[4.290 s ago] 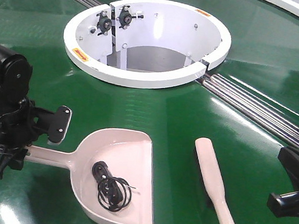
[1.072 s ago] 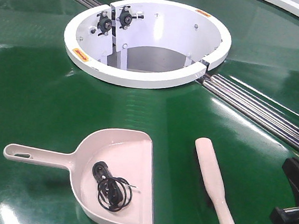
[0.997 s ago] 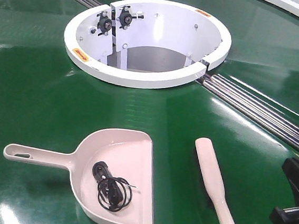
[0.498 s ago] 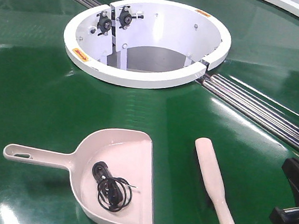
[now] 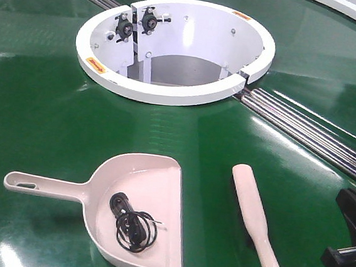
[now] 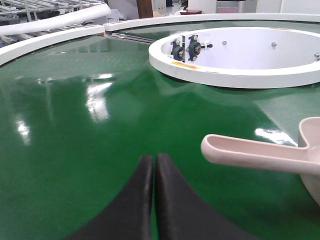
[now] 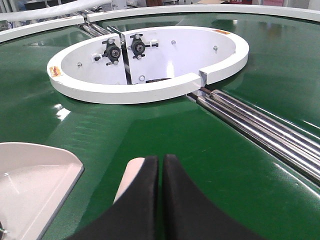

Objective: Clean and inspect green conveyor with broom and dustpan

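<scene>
A: Left end effector [image 6: 152, 170] has its fingers pressed together on nothing, low over the conveyor [image 6: 75, 125]; the dustpan [image 6: 260, 155] handle lies just ahead and to its right, untouched.

B: Right end effector [image 7: 161, 172] is the same, fingers pressed together and empty; the broom [image 7: 131, 180] head peeks out just under and left of it, flat on the belt.

A: From the front, the dustpan [image 5: 139, 212] holds a black cable tangle [image 5: 132, 227]; the broom [image 5: 254, 223] lies beside it, apart; the white hub [image 5: 173, 48] and rollers [image 5: 304, 133] sit well beyond.

B: Risks, as I judge them; a shut end effector would only shove a handle along that glossy belt, so each must spread first; a tilted dustpan lift would likely spill the tangle back out; both handles lie flat, so a shallow pinch may slip.
</scene>
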`<act>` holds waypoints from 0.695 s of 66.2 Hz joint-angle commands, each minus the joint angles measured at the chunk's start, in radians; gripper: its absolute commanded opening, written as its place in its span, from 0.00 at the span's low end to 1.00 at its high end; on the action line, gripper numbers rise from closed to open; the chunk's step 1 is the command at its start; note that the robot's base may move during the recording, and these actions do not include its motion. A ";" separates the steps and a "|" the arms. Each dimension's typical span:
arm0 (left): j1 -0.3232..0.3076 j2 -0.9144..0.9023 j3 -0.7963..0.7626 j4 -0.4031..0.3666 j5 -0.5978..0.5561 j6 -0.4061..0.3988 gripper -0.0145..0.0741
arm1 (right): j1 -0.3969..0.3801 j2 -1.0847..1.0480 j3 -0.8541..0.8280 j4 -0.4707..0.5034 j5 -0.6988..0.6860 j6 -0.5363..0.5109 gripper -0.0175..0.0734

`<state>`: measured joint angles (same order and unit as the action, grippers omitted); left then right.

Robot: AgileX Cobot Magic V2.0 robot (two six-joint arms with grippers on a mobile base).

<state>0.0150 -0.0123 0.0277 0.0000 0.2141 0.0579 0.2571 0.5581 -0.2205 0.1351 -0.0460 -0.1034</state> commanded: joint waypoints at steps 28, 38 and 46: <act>0.003 -0.015 0.023 -0.008 -0.072 -0.011 0.14 | -0.015 0.001 -0.028 -0.007 -0.099 -0.075 0.19; 0.003 -0.015 0.023 -0.008 -0.072 -0.011 0.14 | -0.127 -0.020 -0.028 -0.004 -0.063 -0.067 0.19; 0.003 -0.015 0.023 -0.008 -0.072 -0.011 0.14 | -0.196 -0.091 -0.028 -0.011 0.034 -0.063 0.19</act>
<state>0.0150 -0.0123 0.0277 0.0000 0.2141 0.0579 0.1064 0.5093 -0.2205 0.1341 -0.0062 -0.1634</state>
